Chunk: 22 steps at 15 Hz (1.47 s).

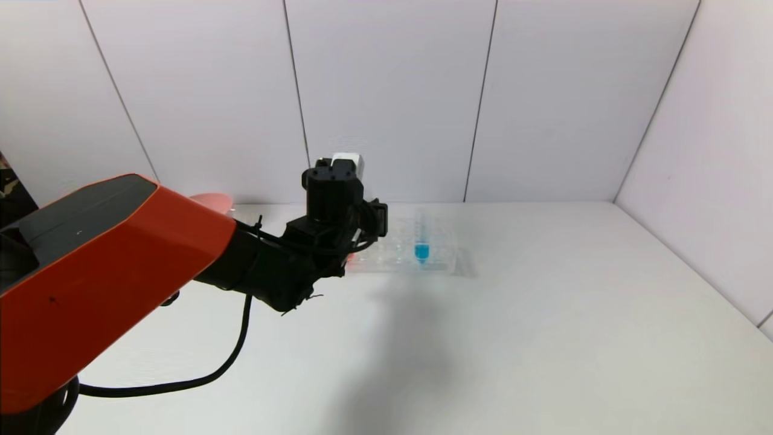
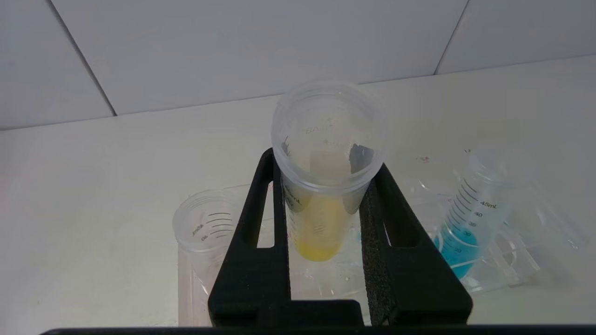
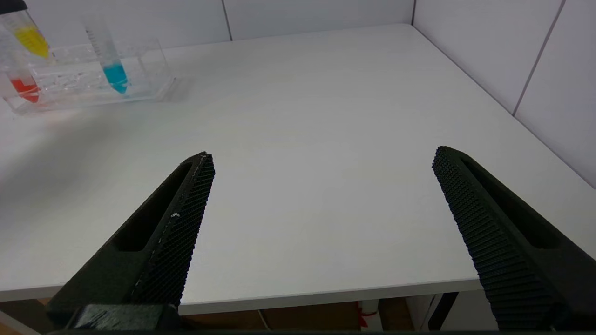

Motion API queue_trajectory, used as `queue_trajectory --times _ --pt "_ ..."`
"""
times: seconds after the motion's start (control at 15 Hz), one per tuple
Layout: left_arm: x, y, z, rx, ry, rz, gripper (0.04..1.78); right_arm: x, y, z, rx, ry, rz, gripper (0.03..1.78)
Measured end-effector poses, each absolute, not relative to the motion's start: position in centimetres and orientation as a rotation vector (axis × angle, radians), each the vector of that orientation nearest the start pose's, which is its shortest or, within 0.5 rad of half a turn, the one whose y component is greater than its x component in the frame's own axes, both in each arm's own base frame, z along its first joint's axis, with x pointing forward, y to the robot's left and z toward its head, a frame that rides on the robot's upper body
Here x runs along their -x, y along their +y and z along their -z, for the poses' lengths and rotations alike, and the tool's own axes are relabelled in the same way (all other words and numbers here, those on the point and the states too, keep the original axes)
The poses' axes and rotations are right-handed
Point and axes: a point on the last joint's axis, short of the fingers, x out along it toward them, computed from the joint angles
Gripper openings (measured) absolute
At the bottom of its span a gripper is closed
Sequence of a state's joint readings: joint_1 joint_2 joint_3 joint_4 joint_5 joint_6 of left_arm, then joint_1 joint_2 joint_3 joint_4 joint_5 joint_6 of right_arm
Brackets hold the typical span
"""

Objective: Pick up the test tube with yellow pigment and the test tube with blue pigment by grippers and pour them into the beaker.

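My left gripper (image 2: 326,160) is shut on the test tube with yellow pigment (image 2: 321,223), gripping it just under its open rim. In the right wrist view this tube (image 3: 29,38) hangs raised, its tip about level with the rack's top. In the head view the left gripper (image 1: 356,232) is over the rack's left end and hides the yellow tube. The test tube with blue pigment (image 1: 421,251) stands upright in the rack, also seen in the left wrist view (image 2: 468,228) and the right wrist view (image 3: 114,74). My right gripper (image 3: 321,158) is open and empty over the table's front edge. The beaker is out of view.
The clear many-holed rack (image 1: 450,257) stands at the back of the white table (image 1: 543,338). A tube with red-orange liquid (image 3: 23,88) stands in its left end. A pink bowl (image 1: 208,200) shows partly behind my left arm. White walls close the back and right.
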<state>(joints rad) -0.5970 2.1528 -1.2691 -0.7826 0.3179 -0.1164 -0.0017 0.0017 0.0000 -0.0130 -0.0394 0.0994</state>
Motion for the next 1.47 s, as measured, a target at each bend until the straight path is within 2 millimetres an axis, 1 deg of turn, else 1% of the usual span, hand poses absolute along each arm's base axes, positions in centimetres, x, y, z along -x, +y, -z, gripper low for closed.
queue_trajectory --times 0.47,0.67,0.8,0.93,1.13,1.27,1.47 --pt "-34.7 -24.3 -18.8 0.089 0.078 0.315 0.45 2.3 -0.1 -7.7 -0.1 -0.014 0.041 1.71" --pt "-33.7 -23.6 -20.8 0.096 0.062 0.315 0.45 2.3 -0.1 -7.7 -0.1 -0.013 0.041 1.71" --pt "-33.1 -22.3 -22.6 0.093 0.046 0.3 0.45 2.3 -0.1 -7.7 -0.1 -0.013 0.041 1.71" --pt "-32.8 -19.7 -24.6 0.09 0.023 0.251 0.45 2.3 -0.1 -7.7 -0.1 -0.014 0.041 1.71" --pt "-32.5 -14.8 -26.7 0.09 0.004 0.15 0.45 2.3 -0.1 -7.7 -0.1 -0.013 0.041 1.71" --pt "-32.3 -11.3 -27.2 0.089 -0.002 0.076 0.45 2.3 -0.1 -7.7 -0.1 -0.013 0.04 1.71" --pt "-31.3 -6.3 -26.6 0.087 0.019 -0.005 0.45 2.3 -0.1 -7.7 -0.099 -0.013 0.041 1.71"
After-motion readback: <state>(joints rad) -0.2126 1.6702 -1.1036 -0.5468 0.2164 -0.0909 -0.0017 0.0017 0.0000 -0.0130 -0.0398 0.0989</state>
